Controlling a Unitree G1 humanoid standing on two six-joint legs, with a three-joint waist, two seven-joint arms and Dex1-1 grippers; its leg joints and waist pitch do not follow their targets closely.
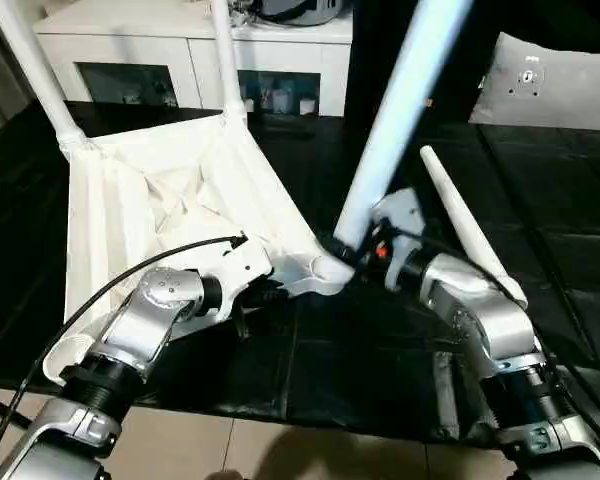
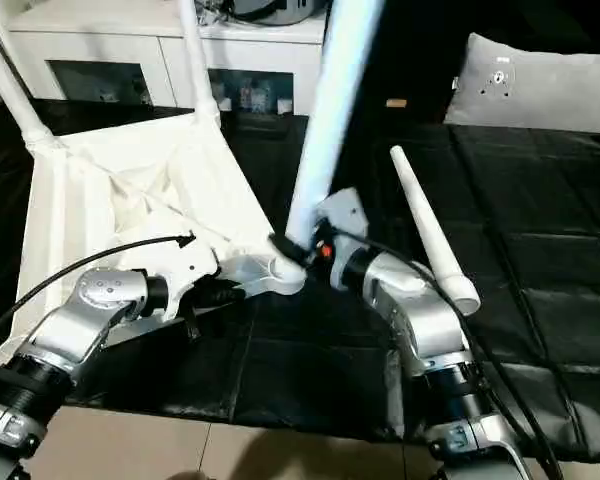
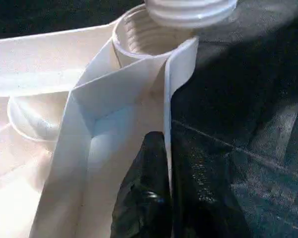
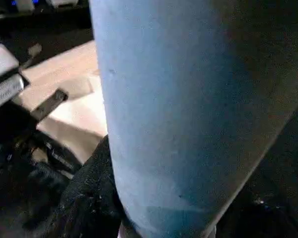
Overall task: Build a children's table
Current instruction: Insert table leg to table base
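1. The white plastic table top (image 1: 170, 190) lies upside down on the black-covered worktop (image 1: 540, 200), ribbed underside facing up, so that its round corner sockets are open to receive legs. Two far legs (image 1: 225, 55) already stand upright in the far corner sockets, one at each far corner.

2. The left hand (image 1: 255, 290) sits at the near right corner of the top. In the left wrist view one black finger (image 3: 144, 198) lies inside the corner against the rim wall, and the other side of the wall is dark, so the hand appears clamped on the rim of the table top. I judge this grip serves to pin the corner down and stop it twisting while a leg is turned in.

3. The right hand (image 1: 375, 245) grips the third leg (image 1: 400, 100) near its lower end; the right wrist view has the leg's shaft pressed close between dark fingers. The leg leans away from the robot and to the right, its threaded end (image 3: 188, 10) hovering just above the near corner socket (image 3: 139, 34), not yet seated.

4. The tilt looks like the thing to correct: the thread probably needs to stand square to the socket before it will bite, or it may cross-thread or skid off the lip.

5. The fourth leg (image 1: 470, 235) lies loose on the worktop just beside the right forearm, thick end toward the robot, waiting for the near left corner.
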